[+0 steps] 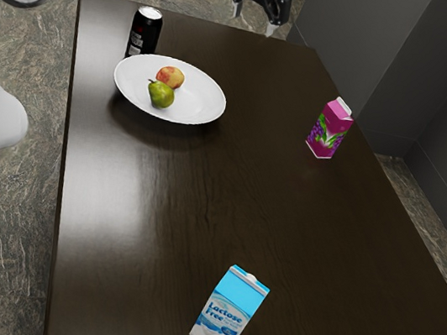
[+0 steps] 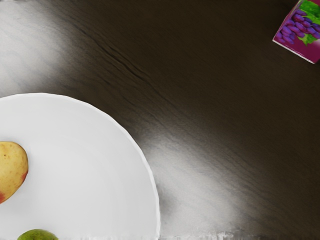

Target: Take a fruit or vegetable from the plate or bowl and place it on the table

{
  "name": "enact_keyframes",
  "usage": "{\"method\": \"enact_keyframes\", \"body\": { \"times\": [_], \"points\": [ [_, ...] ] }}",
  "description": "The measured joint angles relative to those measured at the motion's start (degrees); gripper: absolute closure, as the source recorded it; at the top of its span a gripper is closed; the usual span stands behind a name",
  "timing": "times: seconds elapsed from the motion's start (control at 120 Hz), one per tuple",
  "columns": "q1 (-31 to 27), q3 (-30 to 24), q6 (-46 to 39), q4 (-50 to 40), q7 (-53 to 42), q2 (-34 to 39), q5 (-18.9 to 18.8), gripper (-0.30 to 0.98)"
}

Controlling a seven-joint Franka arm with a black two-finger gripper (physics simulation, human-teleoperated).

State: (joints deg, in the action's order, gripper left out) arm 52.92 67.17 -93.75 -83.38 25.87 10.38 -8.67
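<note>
Since the worktop point(image 1: 203, 190) stretches broadly toward the exterior view's six o'clock, setting down looks easy. The plate point(image 1: 203, 106) has a raised rim, likely calling for steep descent. High at its one o'clock, the tool point(image 1: 253, 21) hangs wide open, empty. Milk carton point(image 1: 229, 313) at five and grape carton point(image 1: 329, 131) at three stand well apart; the can point(image 1: 144, 33), at eleven, crowds the rim. Plate curvature probably stops pear point(image 1: 162, 96), at eight, and red-yellow fruit point(image 1: 171, 77), at twelve, rolling.

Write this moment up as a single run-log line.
pincer: open, empty, raised | green pear: on plate | red-yellow fruit: on plate | fruit on table: none yet | black can: upright
</note>
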Motion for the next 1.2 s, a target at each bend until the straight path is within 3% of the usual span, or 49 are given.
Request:
{"method": "enact_keyframes", "body": {
  "times": [0.042, 0.083, 0.167, 0.242, 0.358, 0.517, 0.7, 0.875, 0.992, 1.05, 1.133, 1.2],
  "points": [
    [-20.0, -18.1, -0.2, -5.0, 0.4, 7.0, -2.3, 0.0],
    [-32.0, -28.4, -0.5, -10.3, 0.8, 11.4, -4.1, 0.0],
    [-45.6, -38.0, -2.9, -22.6, 1.8, 18.9, -6.4, 0.0],
    [-50.6, -42.1, -6.8, -31.6, 2.7, 21.2, -7.9, 0.0],
    [-51.2, -43.6, -12.5, -35.6, 5.3, 18.0, -10.8, 0.0],
    [-50.9, -43.6, -17.2, -36.0, 8.7, 13.3, -12.0, 0.0],
    [-51.0, -39.9, -22.8, -37.1, 11.8, 7.9, -12.7, 0.0],
    [-50.8, -37.2, -28.1, -40.9, 13.4, 7.5, -15.9, 0.0],
    [-50.6, -34.6, -30.2, -41.2, 13.8, 7.5, -15.9, 0.0],
    [-47.6, -31.3, -31.3, -41.5, 13.8, 7.3, -15.6, 0.0],
    [-37.4, -21.8, -32.9, -41.5, 13.8, 7.3, -15.8, 0.0],
    [-34.0, -18.6, -34.2, -41.4, 13.7, 7.2, -16.2, 0.0]
  ]
}}
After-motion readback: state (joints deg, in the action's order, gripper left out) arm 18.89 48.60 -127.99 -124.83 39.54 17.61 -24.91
